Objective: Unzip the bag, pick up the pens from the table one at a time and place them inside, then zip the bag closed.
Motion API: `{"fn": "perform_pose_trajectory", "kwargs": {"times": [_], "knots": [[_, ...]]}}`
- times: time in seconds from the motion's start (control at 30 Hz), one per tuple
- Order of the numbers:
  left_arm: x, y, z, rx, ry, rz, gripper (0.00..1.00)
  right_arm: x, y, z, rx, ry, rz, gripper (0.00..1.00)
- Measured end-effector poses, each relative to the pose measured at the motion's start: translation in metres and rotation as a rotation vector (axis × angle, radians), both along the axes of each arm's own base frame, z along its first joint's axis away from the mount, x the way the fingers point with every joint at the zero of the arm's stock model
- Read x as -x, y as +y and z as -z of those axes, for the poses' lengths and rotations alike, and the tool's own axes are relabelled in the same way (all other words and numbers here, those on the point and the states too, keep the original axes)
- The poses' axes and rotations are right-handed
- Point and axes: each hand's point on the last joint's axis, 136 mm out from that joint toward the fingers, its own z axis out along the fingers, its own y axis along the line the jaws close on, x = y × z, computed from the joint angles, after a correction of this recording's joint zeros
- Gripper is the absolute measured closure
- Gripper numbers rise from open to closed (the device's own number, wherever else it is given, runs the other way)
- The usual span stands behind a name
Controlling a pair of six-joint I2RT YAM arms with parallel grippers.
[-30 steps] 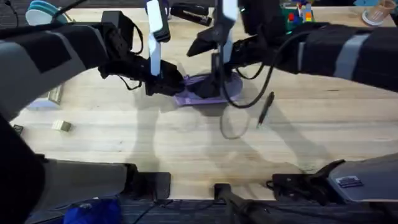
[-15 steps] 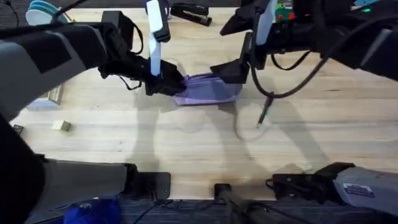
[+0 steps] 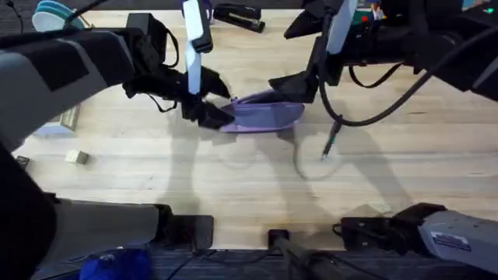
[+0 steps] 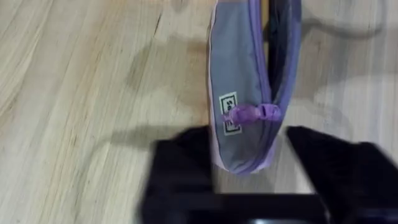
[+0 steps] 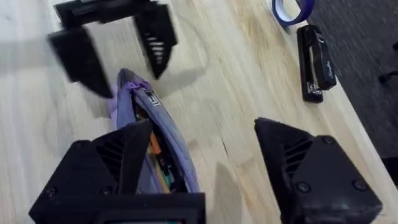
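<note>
1. Where the two arms meet, toward the far middle of the table (image 3: 233,194), the bag (image 3: 263,113) lies lengthwise between them, its zipper open so that coloured pens show inside in the right wrist view.
2. The left gripper (image 3: 212,109) sits at the bag's left end with its black fingers (image 4: 180,168) spread to either side of that end; the zipper pull (image 4: 252,113) hangs there between them, and neither finger visibly pinches the fabric.
3. The right gripper (image 3: 294,85) hangs over the bag's right end, jaws wide apart and holding nothing; one finger (image 5: 109,165) stands just beside the open mouth of the bag.
4. A slim dark pen (image 3: 332,137) lies on the bare wood, near the bag's right end but apart from it, toward the near edge.
5. At the far edge rest a black stapler (image 5: 316,61) and a purple tape ring (image 5: 292,9).
</note>
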Motion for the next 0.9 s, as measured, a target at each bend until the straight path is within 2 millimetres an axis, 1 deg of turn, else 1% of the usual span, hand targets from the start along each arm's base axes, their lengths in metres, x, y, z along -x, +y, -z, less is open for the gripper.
{"fn": "perform_pose_trajectory", "kwargs": {"times": [0.03,0.07,0.1,0.17,0.53,0.63,0.77,0.9], "knots": [[0.000,0.000,0.000,0.000,-0.001,0.000,0.212,0.000,0.000,0.000,0.000,0.000,0.000,0.005],[0.000,0.000,0.000,0.000,0.000,0.000,0.082,0.000,0.000,0.000,0.000,0.000,0.000,0.005],[0.000,0.000,0.000,0.000,0.001,-0.001,0.026,0.000,0.000,0.000,0.000,0.000,0.000,0.006],[0.000,0.000,0.000,0.000,0.001,-0.001,0.010,0.000,0.000,0.000,0.000,0.001,0.000,0.006],[0.000,0.000,0.000,0.000,0.001,-0.001,0.008,0.002,-0.001,0.003,0.008,0.018,0.000,0.006],[0.004,0.000,-0.001,-0.001,0.028,-0.001,0.007,0.002,-0.001,0.003,0.008,0.018,0.000,0.005],[0.012,0.003,-0.005,-0.026,0.083,-0.005,0.007,0.002,-0.001,0.003,0.008,0.018,0.000,0.006],[0.013,0.008,-0.019,-0.065,0.119,-0.011,0.007,0.002,-0.001,0.003,0.008,0.018,0.000,0.005]]}}
